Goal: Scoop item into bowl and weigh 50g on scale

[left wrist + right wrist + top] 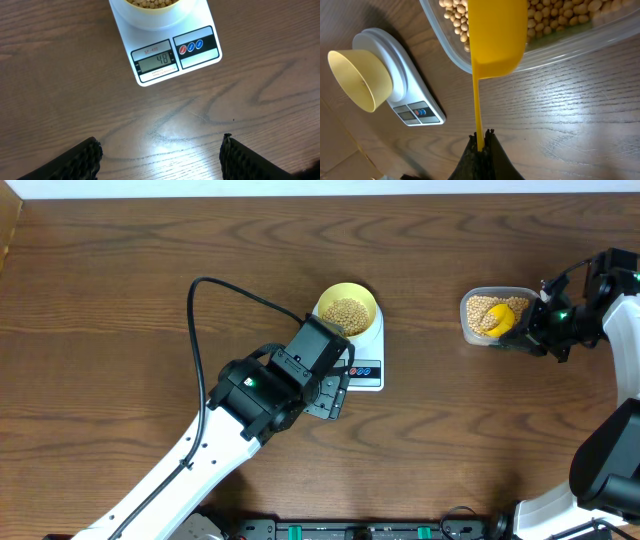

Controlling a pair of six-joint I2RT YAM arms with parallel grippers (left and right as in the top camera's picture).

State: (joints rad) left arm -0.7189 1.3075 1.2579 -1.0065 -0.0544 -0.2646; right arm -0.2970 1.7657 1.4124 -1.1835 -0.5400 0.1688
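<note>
Your right gripper (482, 136) is clenched on the handle of the scoop (497, 40), its cup ahead over the beans (555, 15). Your left gripper (160, 150) hangs released (scale (125, 35) just ahead, showing 48).

Tabletop (50, 75): dark wood grain, satin sheen. Scale (197, 20): smooth glossy white plastic. Bowl (357, 75): matt yellow plastic. Tub (600, 42): clear plastic. Scoop (495, 30): smooth yellow plastic. Left tool (161, 145) pads (75, 162): black, ribbed.
</note>
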